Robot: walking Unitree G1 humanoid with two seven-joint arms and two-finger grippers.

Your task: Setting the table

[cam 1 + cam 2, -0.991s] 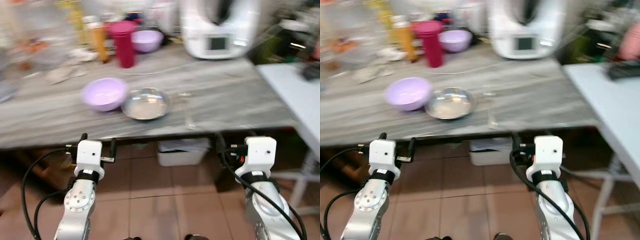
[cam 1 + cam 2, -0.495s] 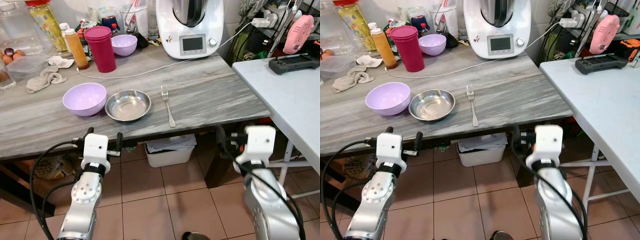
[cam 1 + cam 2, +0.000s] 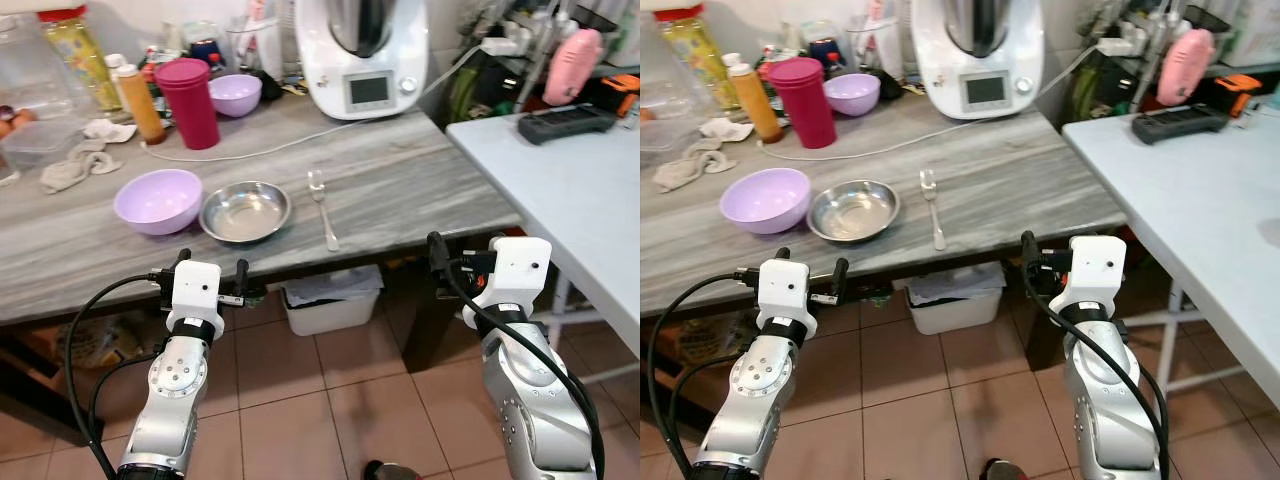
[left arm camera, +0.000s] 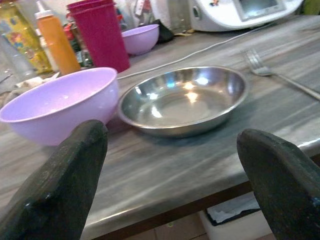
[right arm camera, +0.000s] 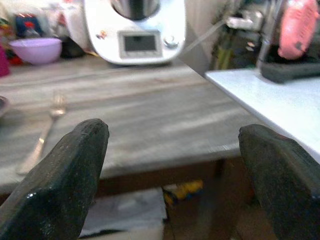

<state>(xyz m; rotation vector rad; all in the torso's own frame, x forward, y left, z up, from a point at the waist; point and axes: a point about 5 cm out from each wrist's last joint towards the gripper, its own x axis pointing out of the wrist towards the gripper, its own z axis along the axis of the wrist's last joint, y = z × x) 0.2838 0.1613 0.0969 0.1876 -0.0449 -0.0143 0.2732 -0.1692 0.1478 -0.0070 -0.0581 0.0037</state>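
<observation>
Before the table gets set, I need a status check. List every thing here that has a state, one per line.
Steel bowl: upright, empty.
Near purple bowl: upright, empty, beside the steel bowl.
Far purple bowl: upright.
Fork: lying flat on the table, not held.
Red tumbler: upright, lid on.
Orange bottle: upright, capped.
Left gripper: open, holding nothing.
Right gripper: open, holding nothing.

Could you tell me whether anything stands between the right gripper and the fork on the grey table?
Nothing visible does. The right gripper is open, short of the table's near edge, and the fork lies alone on bare tabletop ahead of it. The steel bowl sits apart from the fork, on its left, out of the path.
</observation>
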